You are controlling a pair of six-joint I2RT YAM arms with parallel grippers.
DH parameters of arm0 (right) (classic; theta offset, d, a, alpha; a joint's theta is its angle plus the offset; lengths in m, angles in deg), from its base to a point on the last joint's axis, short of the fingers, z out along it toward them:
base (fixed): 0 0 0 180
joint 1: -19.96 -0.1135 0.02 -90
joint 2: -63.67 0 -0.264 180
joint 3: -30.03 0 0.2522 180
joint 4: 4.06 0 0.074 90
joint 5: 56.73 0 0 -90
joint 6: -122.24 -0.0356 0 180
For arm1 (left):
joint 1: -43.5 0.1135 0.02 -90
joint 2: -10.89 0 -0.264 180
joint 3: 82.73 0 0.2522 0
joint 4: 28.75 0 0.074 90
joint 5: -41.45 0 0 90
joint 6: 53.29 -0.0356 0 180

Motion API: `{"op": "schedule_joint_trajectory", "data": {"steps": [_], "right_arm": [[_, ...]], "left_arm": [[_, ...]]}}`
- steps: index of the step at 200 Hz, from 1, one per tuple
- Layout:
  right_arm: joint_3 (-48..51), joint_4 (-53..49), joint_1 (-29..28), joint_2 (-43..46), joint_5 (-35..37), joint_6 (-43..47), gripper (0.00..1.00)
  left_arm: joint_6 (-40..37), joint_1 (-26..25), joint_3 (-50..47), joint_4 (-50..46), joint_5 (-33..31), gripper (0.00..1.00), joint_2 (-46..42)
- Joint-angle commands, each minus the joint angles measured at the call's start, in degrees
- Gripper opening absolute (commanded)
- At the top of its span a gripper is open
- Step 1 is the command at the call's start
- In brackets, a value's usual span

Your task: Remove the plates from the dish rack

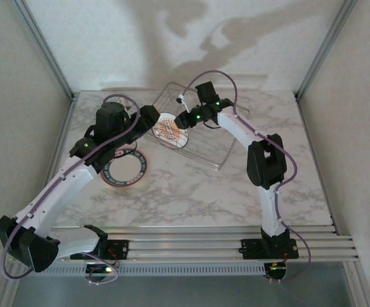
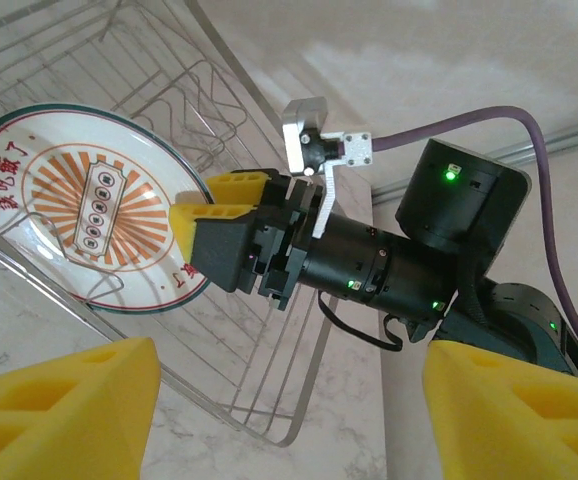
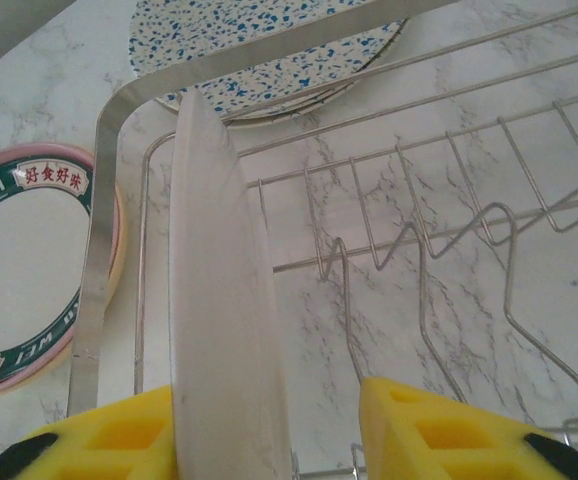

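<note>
The sunburst plate [image 3: 219, 280] stands in the rack [image 3: 102, 250], its rim between the right hand's [image 3: 269, 400] spread fingers. One pad touches it.

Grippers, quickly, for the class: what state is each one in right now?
Left gripper: open, holding nothing.
Right gripper: open around the sunburst plate rim, not clamped.
</note>
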Motion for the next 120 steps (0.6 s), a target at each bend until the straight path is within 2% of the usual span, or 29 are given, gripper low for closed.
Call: {"op": "schedule_joint_trajectory", "data": {"steps": [1, 43, 98, 120], "right_arm": [[-2.28, -1.55, -0.54, -1.40, 0.66, 1.22, 0.38], [-3.01, -2.02, -1.35, -1.88, 1.21, 1.55, 0.25], [-3.46, -2.68, -2.04, 0.60, 3.39, 2.19, 0.01], [-3.42, -2.61, -2.12, 2.17, 5.64, 2.02, 0.00]], "left_arm": [[-0.26, -1.06, 1.42, -0.21, -5.39, 0.70, -2.61], [-0.18, -1.92, 0.71, -3.28, -9.47, 0.70, -4.93], [-0.27, -2.07, -2.20, -3.55, -10.05, 0.70, -6.85], [-0.49, -2.14, -3.11, -3.49, -9.93, 0.70, -7.14]]}}
